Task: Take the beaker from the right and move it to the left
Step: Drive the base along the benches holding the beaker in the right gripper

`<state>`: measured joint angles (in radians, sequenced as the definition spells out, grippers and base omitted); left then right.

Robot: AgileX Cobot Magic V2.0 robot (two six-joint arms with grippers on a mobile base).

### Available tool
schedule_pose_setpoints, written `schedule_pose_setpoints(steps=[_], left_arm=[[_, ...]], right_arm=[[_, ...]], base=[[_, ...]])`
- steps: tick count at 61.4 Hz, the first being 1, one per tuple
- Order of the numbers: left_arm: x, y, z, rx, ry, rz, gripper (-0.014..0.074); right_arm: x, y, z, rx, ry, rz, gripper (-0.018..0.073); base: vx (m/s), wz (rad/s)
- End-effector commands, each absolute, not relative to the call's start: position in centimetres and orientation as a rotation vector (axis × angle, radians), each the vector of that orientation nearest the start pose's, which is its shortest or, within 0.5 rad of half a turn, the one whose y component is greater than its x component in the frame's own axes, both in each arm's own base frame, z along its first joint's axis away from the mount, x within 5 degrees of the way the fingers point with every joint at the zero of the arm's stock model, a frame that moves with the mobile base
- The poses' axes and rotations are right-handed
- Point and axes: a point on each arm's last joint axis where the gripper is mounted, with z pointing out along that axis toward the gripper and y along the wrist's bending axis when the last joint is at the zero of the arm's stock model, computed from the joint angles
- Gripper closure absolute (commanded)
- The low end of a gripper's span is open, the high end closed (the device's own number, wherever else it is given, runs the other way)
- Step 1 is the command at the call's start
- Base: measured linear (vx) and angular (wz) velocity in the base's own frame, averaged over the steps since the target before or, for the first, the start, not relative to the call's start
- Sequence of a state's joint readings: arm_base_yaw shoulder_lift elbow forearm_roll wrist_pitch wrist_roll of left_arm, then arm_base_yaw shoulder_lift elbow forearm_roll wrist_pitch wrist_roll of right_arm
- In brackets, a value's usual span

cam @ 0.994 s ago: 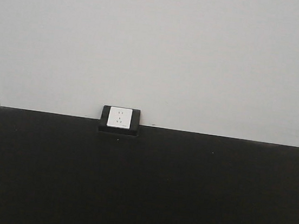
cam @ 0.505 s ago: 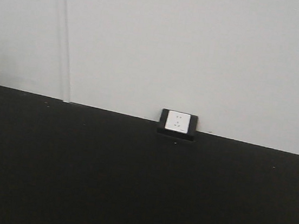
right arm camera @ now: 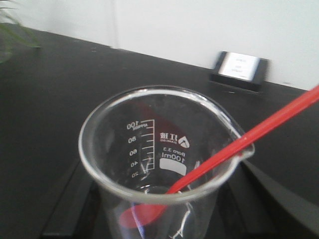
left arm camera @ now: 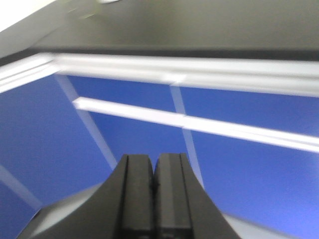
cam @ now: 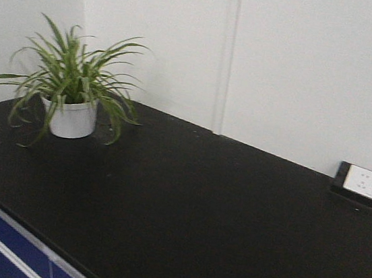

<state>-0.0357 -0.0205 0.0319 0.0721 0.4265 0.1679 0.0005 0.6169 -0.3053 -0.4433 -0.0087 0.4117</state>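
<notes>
The beaker (right arm camera: 164, 149) is clear glass with white graduation marks and a 100 ml label, and it fills the right wrist view. A thin red stirring stick (right arm camera: 259, 130) leans out over its spout to the right. My right gripper (right arm camera: 167, 211) is shut on the beaker, with a dark finger on each side, above the black countertop (right arm camera: 60, 89). My left gripper (left arm camera: 154, 164) is shut and empty, facing the blue cabinet fronts (left arm camera: 239, 164) below the counter edge. Neither gripper nor the beaker shows in the front view.
A potted spider plant (cam: 69, 91) in a white pot stands at the back left of the black countertop (cam: 198, 208). A white socket in a black box (cam: 364, 182) sits at the back right by the wall, and it also shows in the right wrist view (right arm camera: 239, 67).
The front view has swung to the left: the socket has slid from centre to the right edge, and the plant and the blue cabinet have come into view.
</notes>
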Motion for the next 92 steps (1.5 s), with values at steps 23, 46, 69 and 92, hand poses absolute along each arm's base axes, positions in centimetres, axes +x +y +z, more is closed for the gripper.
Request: schedule_pose_setpoints(steps=[23, 46, 69, 92], left_arm=[[5.28, 0.00, 16.62, 0.239, 1.844, 0.157, 0.0603], [5.28, 0.00, 16.62, 0.239, 1.844, 0.157, 0.0603], [5.28, 0.00, 16.62, 0.239, 1.844, 0.157, 0.0603], [5.28, 0.00, 16.62, 0.239, 1.844, 0.157, 0.0603]], right_arm=[[13.24, 0.32, 28.14, -0.066, 1.677, -0.002, 0.0563], [13.24, 0.32, 28.14, -0.066, 1.677, -0.002, 0.0563], [13.24, 0.32, 28.14, -0.066, 1.677, -0.002, 0.0563], [13.24, 0.32, 28.14, -0.066, 1.677, -0.002, 0.0563]], base=[[-0.08, 0.71], [-0.09, 0.77], [-0.03, 0.63], [0.05, 0.58]])
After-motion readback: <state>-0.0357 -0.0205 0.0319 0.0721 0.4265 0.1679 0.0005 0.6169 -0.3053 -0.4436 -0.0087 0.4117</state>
